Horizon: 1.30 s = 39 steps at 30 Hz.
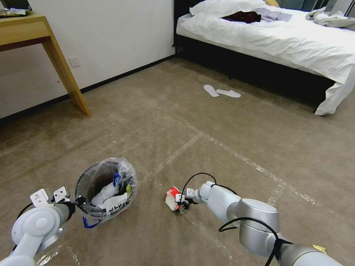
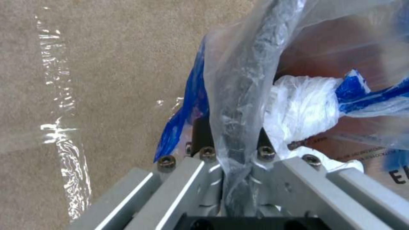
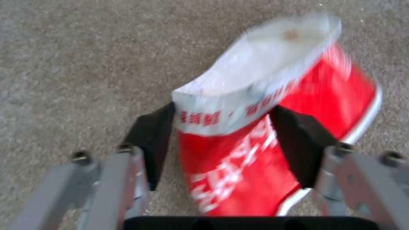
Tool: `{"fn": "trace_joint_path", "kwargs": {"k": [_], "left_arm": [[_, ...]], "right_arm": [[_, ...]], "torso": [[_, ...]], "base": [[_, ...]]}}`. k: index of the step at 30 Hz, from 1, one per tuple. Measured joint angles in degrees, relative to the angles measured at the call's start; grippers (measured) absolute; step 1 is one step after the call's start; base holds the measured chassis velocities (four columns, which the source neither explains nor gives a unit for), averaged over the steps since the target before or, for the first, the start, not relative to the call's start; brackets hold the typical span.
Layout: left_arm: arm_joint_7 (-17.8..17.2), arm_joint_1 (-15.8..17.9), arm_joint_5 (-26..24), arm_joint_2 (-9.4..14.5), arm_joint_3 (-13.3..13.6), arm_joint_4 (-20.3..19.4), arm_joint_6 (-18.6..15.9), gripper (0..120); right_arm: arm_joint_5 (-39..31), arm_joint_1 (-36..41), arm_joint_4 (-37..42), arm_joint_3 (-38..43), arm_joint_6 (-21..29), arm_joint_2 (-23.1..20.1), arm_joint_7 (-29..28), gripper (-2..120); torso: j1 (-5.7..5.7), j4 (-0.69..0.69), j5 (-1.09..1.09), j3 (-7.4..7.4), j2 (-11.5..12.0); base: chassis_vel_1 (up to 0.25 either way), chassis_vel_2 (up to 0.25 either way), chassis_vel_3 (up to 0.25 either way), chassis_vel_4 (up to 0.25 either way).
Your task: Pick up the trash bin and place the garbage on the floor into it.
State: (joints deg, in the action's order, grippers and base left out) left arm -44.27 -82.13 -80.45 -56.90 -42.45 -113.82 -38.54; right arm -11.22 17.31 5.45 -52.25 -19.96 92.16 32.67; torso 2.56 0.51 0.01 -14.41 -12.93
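Carpeted floor (image 1: pixel 229 129). Left tool (image 2: pixel 232 150) clenched on trash bin (image 1: pixel 105 188) rim; right tool (image 3: pixel 221 137) pinching carton (image 3: pixel 264 134) loosely; slip likely on lift.

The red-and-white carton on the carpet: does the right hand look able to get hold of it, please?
Probably yes: the right hand already has its pads on either side of the carton.

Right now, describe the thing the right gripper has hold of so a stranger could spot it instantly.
On the carpet in front of the bed, just right of the dark grey trash bin, the right gripper clamps a paper carton. It is red and white with printed lettering, unlike the plain white slippers farther off.
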Motion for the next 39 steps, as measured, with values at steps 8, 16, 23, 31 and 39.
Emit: {"fn": "trace_joint_path", "kwargs": {"k": [8, 16, 23, 31, 39], "left_arm": [[0.5, 0.09, 0.97, -0.05, 0.25, 0.05, 0.3, 1], [0.51, 0.27, 0.74, 0.49, 0.28, 0.11, 0.34, 1], [0.31, 0.12, 0.55, 0.66, 0.16, 0.17, 0.34, 1], [-0.22, 0.35, -0.04, 0.7, 0.42, 0.02, 0.37, 1], [-0.97, 1.21, -1.07, 1.58, 1.07, 0.45, 0.37, 1]], "right_arm": [[-0.34, 0.7, 0.0, 0.3, 0.1, -0.02, -0.86, 26], [-1.83, 1.19, 1.01, 2.24, -0.55, -0.04, -0.74, 0], [-4.99, -0.46, 3.56, 6.94, -0.75, -1.89, -1.07, 0], [-9.69, -2.14, 11.95, 17.16, -0.68, -7.2, -4.8, 0], [-12.36, -6.63, 23.19, 31.11, -7.65, -14.41, -6.31, 0]], "torso": [[0.0, 0.01, -0.01, 0.0, 0.0], [0.0, -0.01, 0.0, 0.0, -0.01], [0.0, 0.0, 0.0, 0.0, -0.01], [0.0, -0.02, 0.01, -0.01, -0.01], [0.0, -0.01, 0.0, 0.0, -0.01]], "base": [[0.0, 0.0, 0.0, 0.0], [0.0, 0.0, 0.0, 0.0], [0.0, 0.0, 0.0, 0.0], [0.0, 0.0, 0.0, 0.0], [0.0, 0.0, 0.0, 0.0]]}}
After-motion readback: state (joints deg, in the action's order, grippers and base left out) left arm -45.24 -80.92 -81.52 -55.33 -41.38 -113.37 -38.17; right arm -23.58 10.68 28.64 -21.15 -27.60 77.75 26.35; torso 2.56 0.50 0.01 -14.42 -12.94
